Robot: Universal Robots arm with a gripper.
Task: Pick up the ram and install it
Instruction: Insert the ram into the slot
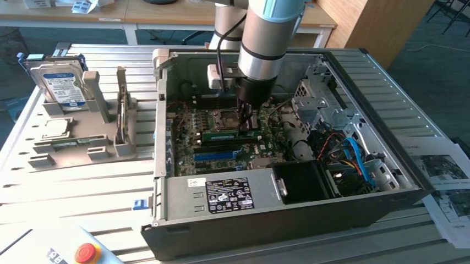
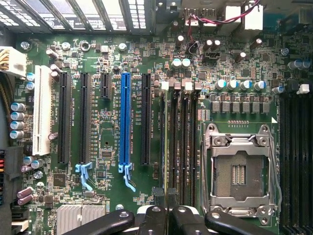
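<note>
An open computer case (image 1: 309, 217) lies on the slatted bench (image 1: 81, 190), its green board (image 2: 110, 122) showing a blue slot (image 2: 125, 117). A hard drive (image 1: 60, 87) stands upright in a grey holder (image 1: 103, 148) on the exterior view's left.

The exterior view looks down obliquely from high up into the open computer case (image 1: 294, 220) on the table (image 1: 74, 187). The wrist view sits close above the shared motherboard (image 2: 112, 117), looking past the gripper (image 2: 166, 198).

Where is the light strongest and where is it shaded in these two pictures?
Exterior view: light falls bright on the slatted grey metal table, with a sheen down the silver robot arm; the inside of the open black computer case lies in shade. Wrist view: the green motherboard is evenly lit, the vent slots at its edge glare white, and the silver processor socket frame glints.
</note>
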